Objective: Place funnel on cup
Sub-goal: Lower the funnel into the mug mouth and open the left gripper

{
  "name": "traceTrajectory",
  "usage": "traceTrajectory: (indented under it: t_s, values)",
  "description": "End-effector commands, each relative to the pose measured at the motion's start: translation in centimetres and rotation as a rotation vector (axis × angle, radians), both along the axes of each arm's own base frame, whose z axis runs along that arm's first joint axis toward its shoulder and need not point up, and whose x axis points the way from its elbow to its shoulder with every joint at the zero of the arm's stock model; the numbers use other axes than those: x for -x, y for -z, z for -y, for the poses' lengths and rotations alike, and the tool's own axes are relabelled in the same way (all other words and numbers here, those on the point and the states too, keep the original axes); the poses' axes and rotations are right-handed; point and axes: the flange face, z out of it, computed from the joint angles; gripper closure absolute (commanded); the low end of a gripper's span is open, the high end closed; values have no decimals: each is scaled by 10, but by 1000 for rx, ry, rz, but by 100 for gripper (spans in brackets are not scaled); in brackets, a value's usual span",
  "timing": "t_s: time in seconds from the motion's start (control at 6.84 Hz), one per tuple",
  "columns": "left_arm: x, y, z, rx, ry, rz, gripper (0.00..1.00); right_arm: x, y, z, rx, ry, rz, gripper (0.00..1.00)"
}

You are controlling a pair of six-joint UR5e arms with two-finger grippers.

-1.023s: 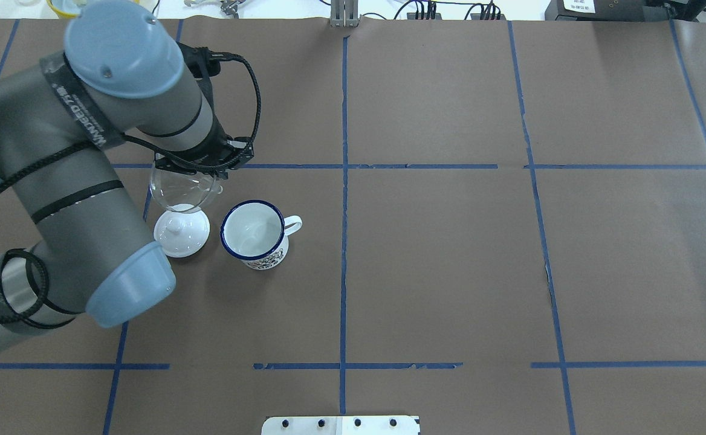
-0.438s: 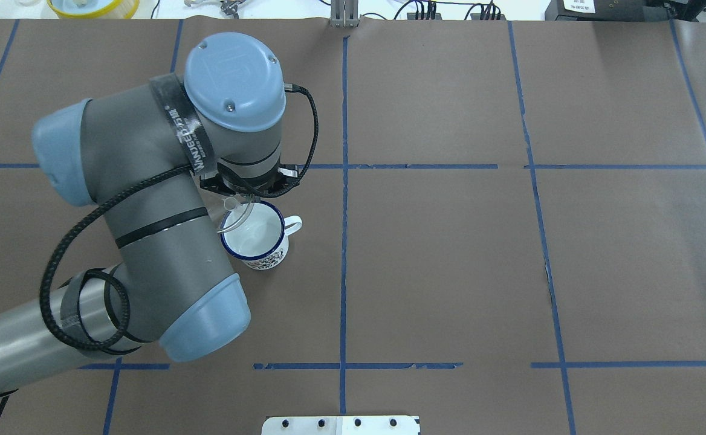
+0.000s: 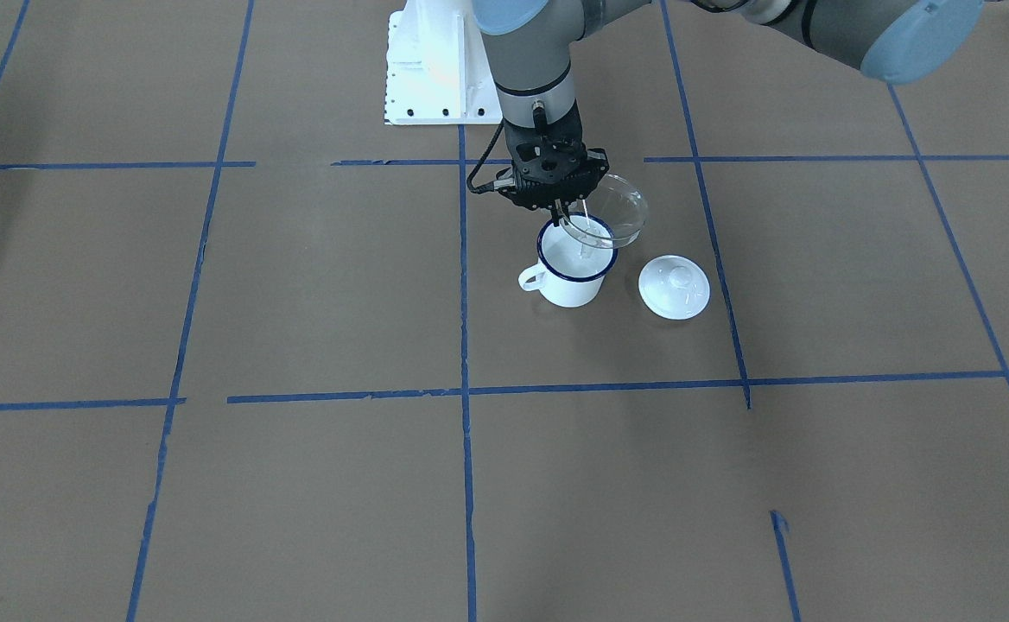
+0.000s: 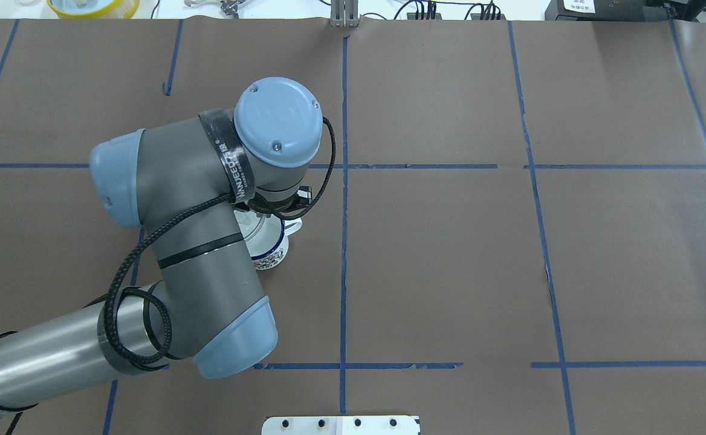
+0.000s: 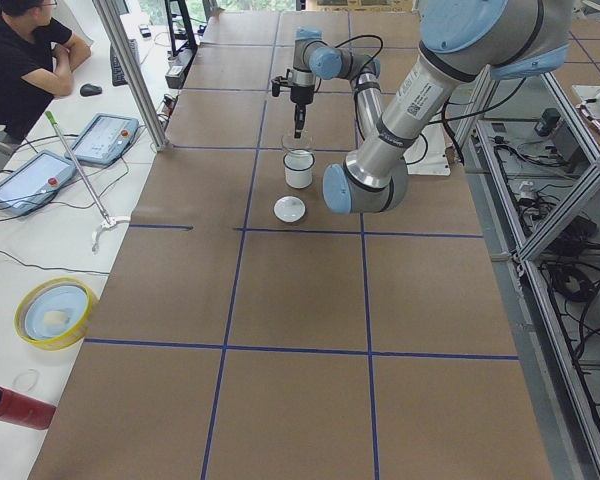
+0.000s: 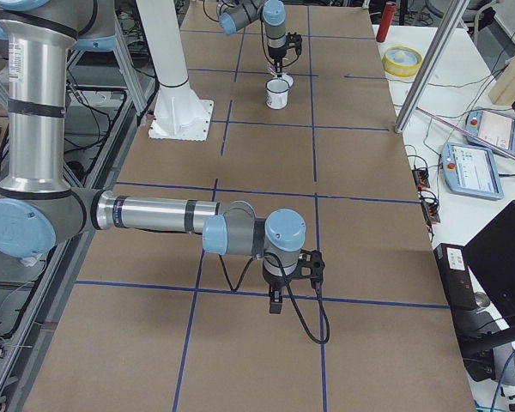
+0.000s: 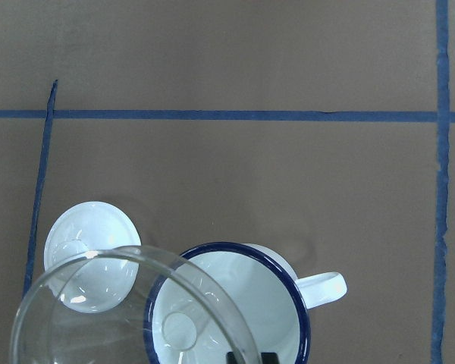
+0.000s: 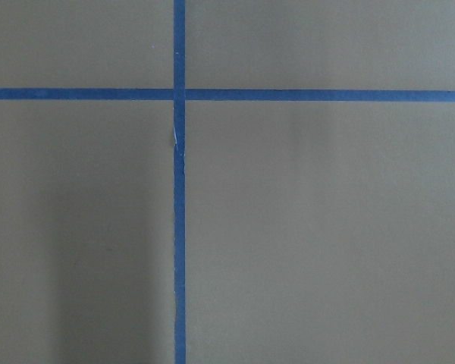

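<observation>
My left gripper [image 3: 562, 207] is shut on the rim of the clear funnel [image 3: 614, 210] and holds it tilted just above the cup [image 3: 568, 275], a white mug with a dark blue rim. The funnel's spout hangs over the cup's mouth and its bowl leans toward the lid side. In the left wrist view the funnel [image 7: 91, 315] overlaps the cup [image 7: 243, 296]. In the overhead view the arm hides the gripper and most of the cup [image 4: 272, 251]. My right gripper [image 6: 275, 302] hangs over bare table far away; I cannot tell whether it is open or shut.
A white knobbed lid [image 3: 674, 287] lies on the brown paper beside the cup, on the side away from its handle. Blue tape lines cross the table. The white base plate [image 3: 435, 65] stands behind the cup. An operator [image 5: 25, 60] sits past the table's far corner.
My left arm has carried the funnel sideways from above the white lid to above the cup. The cup and lid have not moved.
</observation>
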Motion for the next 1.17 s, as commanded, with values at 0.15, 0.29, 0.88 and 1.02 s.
traceTrajectory:
  t_s: [0.15,0.29,0.88,1.02]
  values:
    - [-8,1,2,-21,-2,-29,72,0,0,0,0,0,0,0]
    - [-13,-6,4,-31,-2,-46,1,0,0,0,0,0,0,0]
    - [6,-22,-10,-108,18,-90,0,0,0,0,0,0,0,0]
    - [22,-18,-13,-145,29,-157,0,0,0,0,0,0,0,0]
